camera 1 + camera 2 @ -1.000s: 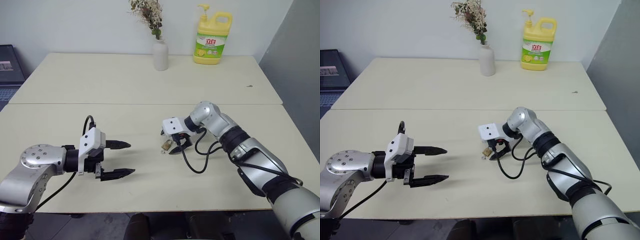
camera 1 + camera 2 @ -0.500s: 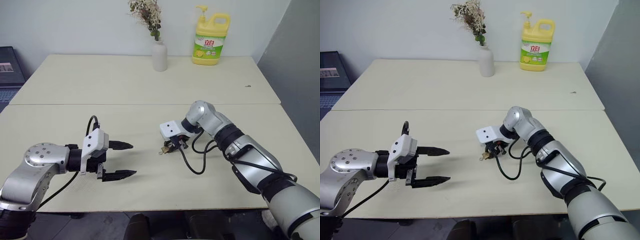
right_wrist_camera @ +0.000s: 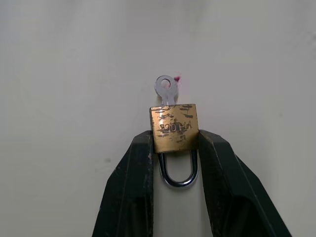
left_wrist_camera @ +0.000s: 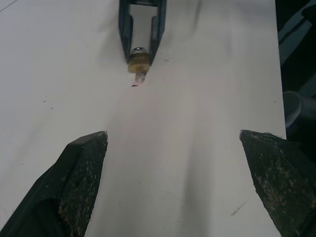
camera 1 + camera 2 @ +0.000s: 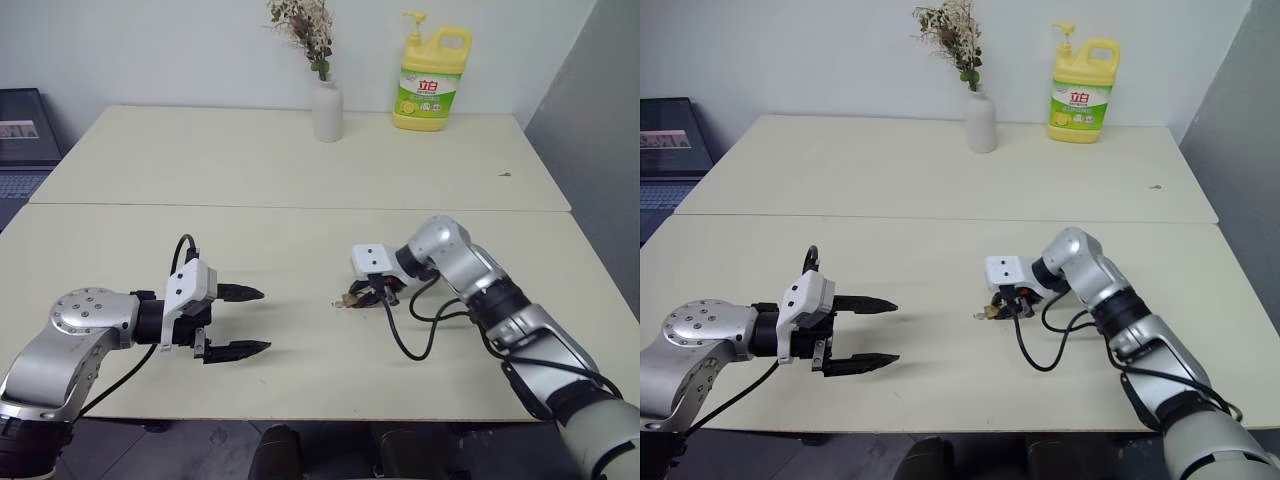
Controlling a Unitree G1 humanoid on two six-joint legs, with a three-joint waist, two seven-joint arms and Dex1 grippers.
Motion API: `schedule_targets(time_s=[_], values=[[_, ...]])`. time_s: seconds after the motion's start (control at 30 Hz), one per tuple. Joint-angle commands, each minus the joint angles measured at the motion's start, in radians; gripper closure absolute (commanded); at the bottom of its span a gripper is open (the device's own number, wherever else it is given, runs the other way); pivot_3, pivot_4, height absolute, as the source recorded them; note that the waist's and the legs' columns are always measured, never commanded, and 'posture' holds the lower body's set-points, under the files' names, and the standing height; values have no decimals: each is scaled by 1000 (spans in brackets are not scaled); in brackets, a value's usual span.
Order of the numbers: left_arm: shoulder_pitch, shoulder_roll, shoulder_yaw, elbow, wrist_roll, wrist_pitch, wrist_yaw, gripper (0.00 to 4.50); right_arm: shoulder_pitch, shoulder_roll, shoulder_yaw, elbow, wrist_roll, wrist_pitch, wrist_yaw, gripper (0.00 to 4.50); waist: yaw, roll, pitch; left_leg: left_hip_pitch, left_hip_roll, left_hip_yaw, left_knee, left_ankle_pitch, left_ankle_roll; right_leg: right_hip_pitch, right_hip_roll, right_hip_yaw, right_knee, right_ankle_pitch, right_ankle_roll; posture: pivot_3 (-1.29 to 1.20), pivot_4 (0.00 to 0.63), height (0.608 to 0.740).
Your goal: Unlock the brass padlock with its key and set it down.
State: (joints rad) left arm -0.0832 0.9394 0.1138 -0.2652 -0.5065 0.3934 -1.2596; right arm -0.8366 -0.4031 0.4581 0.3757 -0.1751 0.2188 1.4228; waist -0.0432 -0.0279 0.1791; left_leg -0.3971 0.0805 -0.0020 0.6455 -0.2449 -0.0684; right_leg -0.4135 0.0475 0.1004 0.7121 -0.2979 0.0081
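Right tool (image 3: 174,148) clenched on the brass padlock (image 3: 174,127): both black fingers (image 3: 129,187) pinch the squarish body from its sides, silvery shackle (image 3: 178,173) pointing back between them. Key (image 3: 167,90) sits in the keyhole, its round bow sticking out past the body. In the left eye view the padlock (image 5: 351,298) is centre frame, low over the pale surface (image 5: 300,190); can't tell if it touches. Left tool (image 5: 244,321) lower left, released, fingers spread wide, nothing between them, well apart from the lock. White vase (image 5: 327,109) and yellow soap bottle (image 5: 431,82) at the top, far edge.
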Motion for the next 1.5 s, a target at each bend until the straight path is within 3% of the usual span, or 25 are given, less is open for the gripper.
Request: schedule_targets(time_s=[0.03, 0.3, 0.53, 0.57, 0.83, 1.1, 1.5], values=[[-31, -1, 0, 6, 0, -26, -14, 0, 115, -63, -62, -269, 43, 169, -39, 3587, 1, 0, 0, -1, 0, -1, 0, 0, 0, -1, 0, 0, 0, 0, 0, 0, 150, 740], [-67, -13, -31, 32, 9, -38, -25, 0, 245, -62, -117, -521, 50, 435, -263, 3587, -16, 0, 0, -1, 0, 0, 0, 0, 0, -2, 1, 0, 1, -4, 4, 0, 150, 740], [-85, -28, -55, 41, 19, -47, -28, 0, 282, -73, -73, -535, 35, 434, -375, 3587, -16, 0, 0, -3, 0, 0, 0, 0, 0, -4, 1, 1, 1, -4, 4, 0, 150, 740], [-86, -29, -56, 42, 20, -48, -28, 0, 283, -75, -69, -533, 37, 434, -382, 2823, -16, 0, 0, -3, 0, 0, 0, 0, 0, -4, 1, 1, 1, -4, 4, 0, 150, 740], [-85, -30, -59, 46, 22, -53, -29, 0, 298, -95, -99, -583, 91, 495, -407, 60, -16, 0, 0, -3, 0, 0, -1, 0, 0, -4, 1, 1, 1, -5, 4, 0, 150, 740], [-68, -28, -51, 34, 15, -52, -28, 0, 366, -186, -163, -760, 230, 590, -379, 60, -17, -1, 0, -4, 0, 0, -1, 0, 0, -5, 1, 1, 1, -5, 4, 0, 150, 740], [-77, -23, -58, 28, 15, -49, -39, 0, 229, -122, -74, -484, 213, 428, -422, 60, -22, -1, 0, -4, 0, 0, -1, 0, 0, -6, 2, 2, 1, -5, 4, 0, 150, 740]])
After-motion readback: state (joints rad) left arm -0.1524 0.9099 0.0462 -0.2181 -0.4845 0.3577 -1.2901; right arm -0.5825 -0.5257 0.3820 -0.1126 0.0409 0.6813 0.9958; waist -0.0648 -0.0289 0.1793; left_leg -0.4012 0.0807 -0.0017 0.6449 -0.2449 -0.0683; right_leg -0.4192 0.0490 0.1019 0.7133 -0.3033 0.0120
